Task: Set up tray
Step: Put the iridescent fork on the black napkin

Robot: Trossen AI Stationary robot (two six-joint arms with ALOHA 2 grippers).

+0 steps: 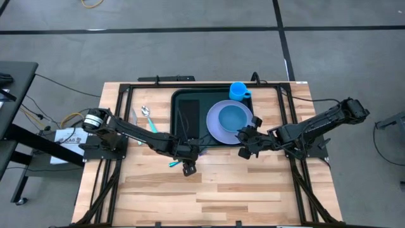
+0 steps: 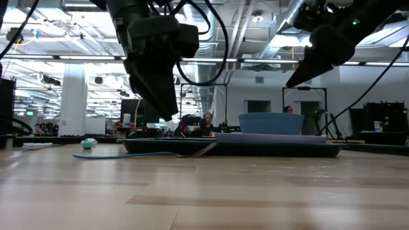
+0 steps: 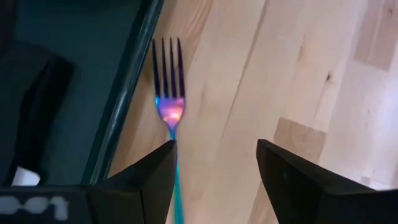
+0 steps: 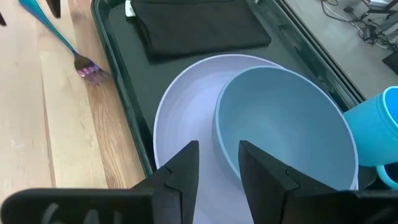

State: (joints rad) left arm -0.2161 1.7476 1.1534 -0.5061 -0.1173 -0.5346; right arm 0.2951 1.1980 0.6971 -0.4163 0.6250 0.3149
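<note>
Just below the frame's centre in the high view, the left gripper (image 1: pixel 188 166), fingers apart and empty, hovers over the fork (image 3: pixel 169 112), which lies lengthwise along the tray (image 1: pixel 179 101)'s near rim.

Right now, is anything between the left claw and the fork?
Nothing visible is. The left claw hangs open just over the fork, which lies on the bare wood beside the tray. Only air shows between them.
</note>
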